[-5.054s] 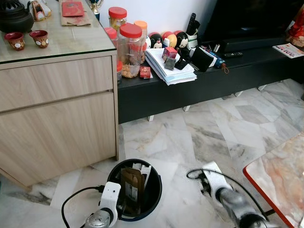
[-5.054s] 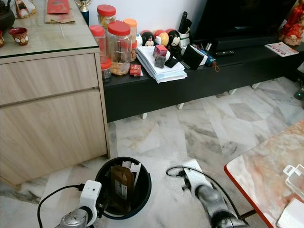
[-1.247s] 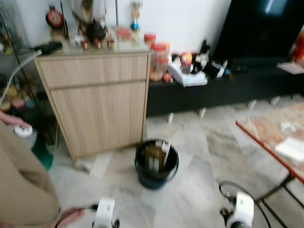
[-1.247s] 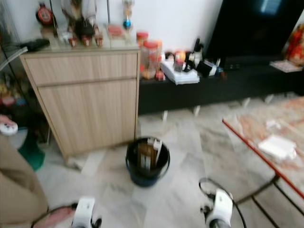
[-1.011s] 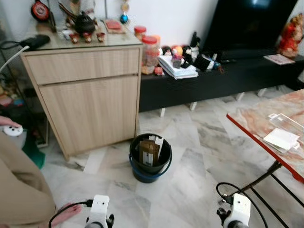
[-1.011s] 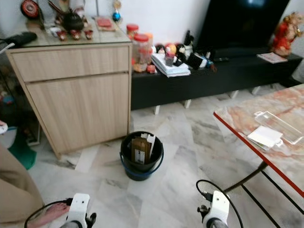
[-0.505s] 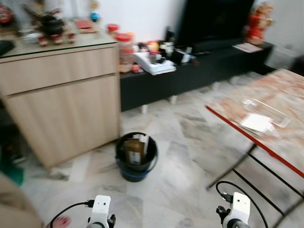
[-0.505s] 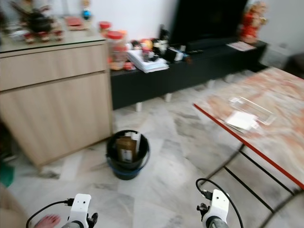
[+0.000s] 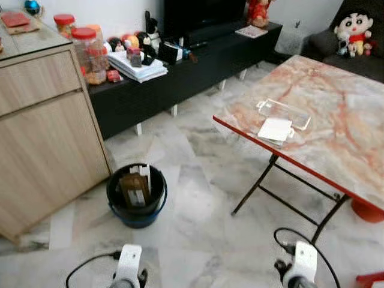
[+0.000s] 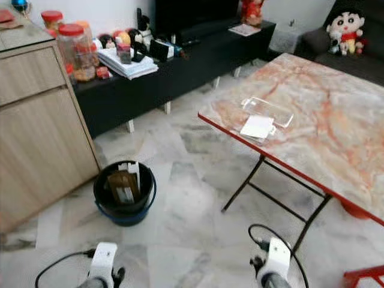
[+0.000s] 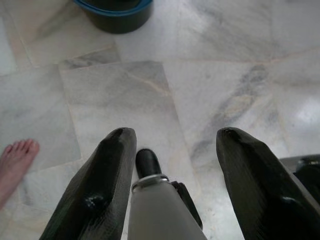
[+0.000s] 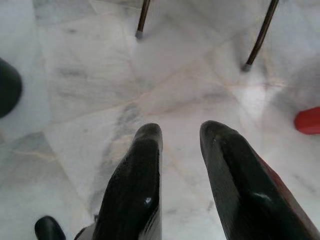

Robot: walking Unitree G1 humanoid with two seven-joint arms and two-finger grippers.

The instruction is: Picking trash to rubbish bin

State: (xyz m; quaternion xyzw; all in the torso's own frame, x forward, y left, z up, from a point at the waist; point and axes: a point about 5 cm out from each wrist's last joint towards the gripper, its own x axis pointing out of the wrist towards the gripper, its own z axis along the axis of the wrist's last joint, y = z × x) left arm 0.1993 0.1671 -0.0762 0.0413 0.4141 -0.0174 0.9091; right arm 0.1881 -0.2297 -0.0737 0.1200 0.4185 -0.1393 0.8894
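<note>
A dark rubbish bin [image 9: 137, 195] with a blue base stands on the marble floor beside the wooden cabinet. A brown packet and white cards stick up inside it. On the marble-topped folding table [image 9: 336, 138] lie a clear plastic tray [image 9: 284, 113] and a white flat piece [image 9: 275, 129]. Both arms hang low at the lower edge of the eye views. My left gripper [image 11: 175, 137] is open wide above bare floor, with the bin's rim [image 11: 117, 9] some way ahead. My right gripper [image 12: 180, 131] is open with nothing between its fingers, pointing at floor near the table's legs [image 12: 142, 17].
A wooden cabinet [image 9: 42, 126] stands left of the bin. A low black TV bench [image 9: 180, 72] along the wall carries jars, papers and small items. A person's bare foot [image 11: 15, 160] is near my left gripper. A red object [image 12: 307, 120] lies on the floor by the table.
The camera has swung right: the bin and cabinet now sit at the left and the table fills the right. Both arms still hang low.
</note>
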